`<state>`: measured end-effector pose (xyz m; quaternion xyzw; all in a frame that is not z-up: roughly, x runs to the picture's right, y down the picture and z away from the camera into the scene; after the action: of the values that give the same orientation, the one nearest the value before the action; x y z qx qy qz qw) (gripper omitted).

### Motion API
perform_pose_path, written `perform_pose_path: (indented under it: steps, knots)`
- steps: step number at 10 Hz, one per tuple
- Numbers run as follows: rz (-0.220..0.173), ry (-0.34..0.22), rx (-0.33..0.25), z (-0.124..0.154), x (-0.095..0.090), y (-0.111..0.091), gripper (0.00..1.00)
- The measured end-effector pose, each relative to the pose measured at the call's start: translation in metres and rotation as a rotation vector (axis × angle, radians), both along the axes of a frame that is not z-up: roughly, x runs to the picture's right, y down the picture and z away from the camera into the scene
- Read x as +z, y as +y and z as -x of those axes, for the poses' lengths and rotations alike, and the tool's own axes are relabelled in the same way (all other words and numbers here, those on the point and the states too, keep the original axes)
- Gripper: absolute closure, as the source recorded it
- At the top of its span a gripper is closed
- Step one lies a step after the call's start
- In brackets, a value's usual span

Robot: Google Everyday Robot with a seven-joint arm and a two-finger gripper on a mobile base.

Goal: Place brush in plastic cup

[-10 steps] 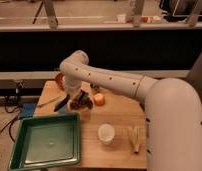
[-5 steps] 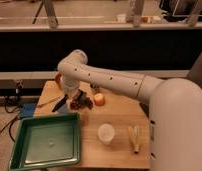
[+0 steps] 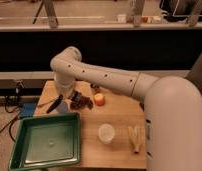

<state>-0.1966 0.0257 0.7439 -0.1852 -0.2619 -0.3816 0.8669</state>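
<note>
We see the arm (image 3: 101,75) reaching down to the far left part of the tabletop (image 3: 119,117), just behind the green tray (image 3: 46,142). The gripper (image 3: 69,97) hangs low beyond the tray's far edge; we cannot tell how far apart its fingers are. The brush (image 3: 55,104) lies slanted just left of the gripper, close above the tray's far rim. Right of the tray stands a white cup (image 3: 106,133), with an orange ball (image 3: 99,99) behind it.
</note>
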Motion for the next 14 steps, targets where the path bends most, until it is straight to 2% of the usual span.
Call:
perform_pose_path:
  steps: [2,3,7,10,14]
  knots:
    - [0.025,-0.046,0.008,0.003,-0.004,-0.001,1.0]
    - [0.049,-0.09,0.02,0.004,-0.007,-0.002,1.0]
    - [0.106,-0.212,0.054,0.01,-0.014,-0.006,1.0]
    - [0.177,-0.336,0.079,0.014,-0.019,-0.008,1.0]
    - [0.243,-0.443,0.09,0.021,-0.025,-0.009,1.0]
